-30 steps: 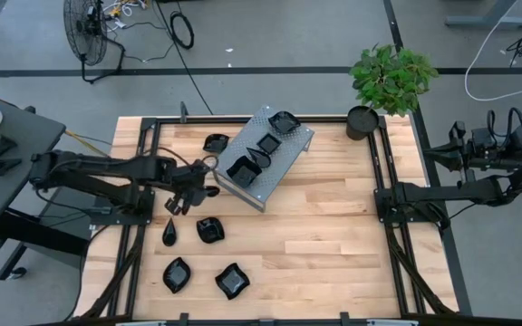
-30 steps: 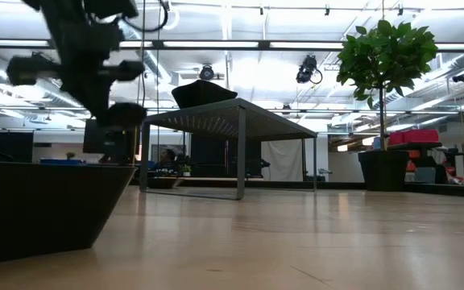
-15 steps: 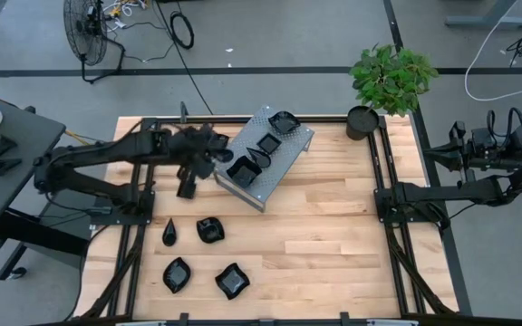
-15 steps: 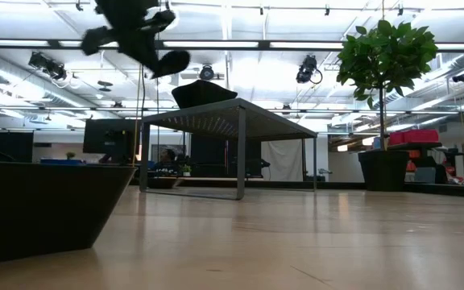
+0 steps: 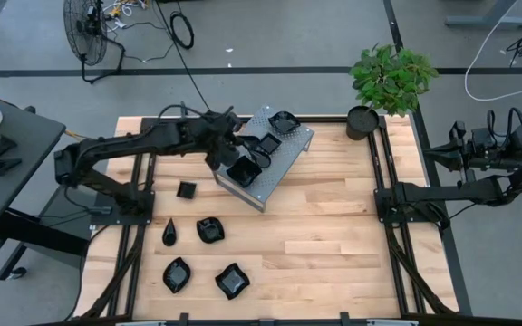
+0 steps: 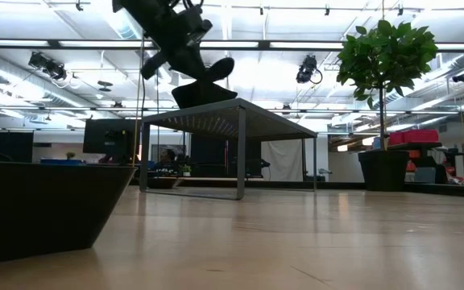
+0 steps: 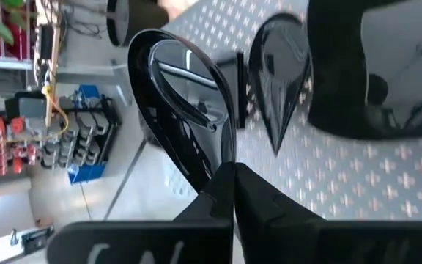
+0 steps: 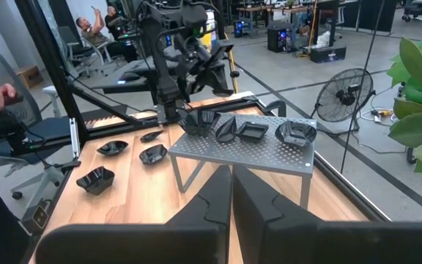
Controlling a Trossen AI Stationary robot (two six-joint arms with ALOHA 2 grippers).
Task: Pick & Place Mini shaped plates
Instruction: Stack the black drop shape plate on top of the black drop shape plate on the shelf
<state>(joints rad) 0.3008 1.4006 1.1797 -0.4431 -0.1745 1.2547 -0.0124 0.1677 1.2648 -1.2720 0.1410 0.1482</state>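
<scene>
I use the grey metal stand [image 5: 265, 154] as my landmark. On the table [image 5: 333, 226] left of and nearer than the stand, five mini shaped plates wait: a square one [image 5: 186, 190] closest to the stand, a teardrop [image 5: 169, 232], a rounded one [image 5: 209, 229], and two wavy-rimmed ones [image 5: 177, 273] [image 5: 232, 281] farthest from it. My left gripper [image 5: 227, 143] hovers over the stand's left end, clamped tight on the rim of an oval plate [image 7: 185, 121] held edge-up above the deck. Already on the stand I count a square dish [image 5: 243, 170], a teardrop dish [image 5: 266, 145] and two wavy dishes [image 5: 285, 121]. So I judge the job under halfway: this plate needs setting down, then six more, one of them behind the stand. Far right of the stand, my right gripper [image 8: 231, 192] waits, pinched shut and empty.
</scene>
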